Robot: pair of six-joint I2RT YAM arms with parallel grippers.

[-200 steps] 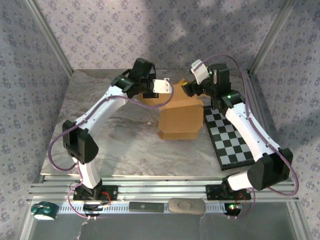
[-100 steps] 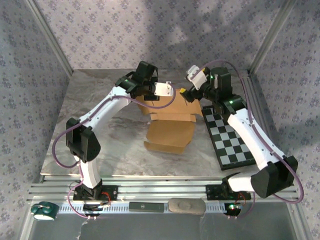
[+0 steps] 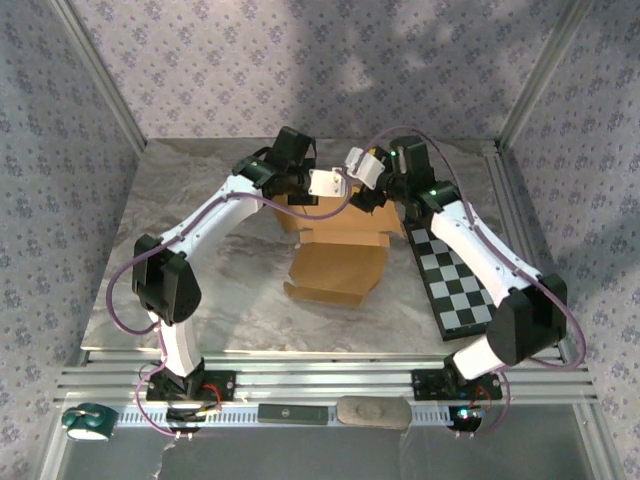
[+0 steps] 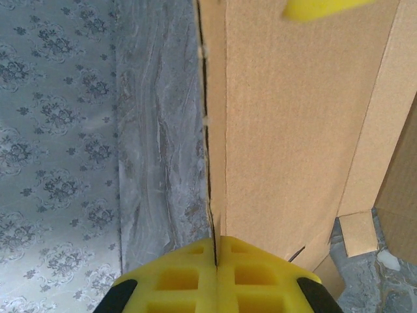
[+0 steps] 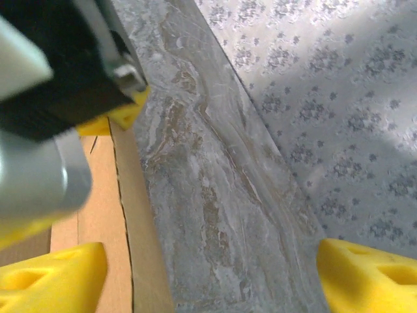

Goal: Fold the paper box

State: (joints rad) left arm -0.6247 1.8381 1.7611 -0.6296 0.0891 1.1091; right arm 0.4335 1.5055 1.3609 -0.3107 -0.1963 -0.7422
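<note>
One paper box (image 3: 340, 265) in left tool (image 4: 215, 251)

Paper box (image 3: 338, 265) is laid on the table (image 3: 190, 260), near the middle. Checkered board (image 3: 462, 288) is laid flat on the table just right of the box. Left gripper (image 3: 338, 186) is set at the box's far edge, reaching in from the left, with the edge clamped between its pads (image 4: 189, 280). Right gripper (image 3: 368, 196) is placed just beside it on the right, jaws spread over that far edge.
</note>
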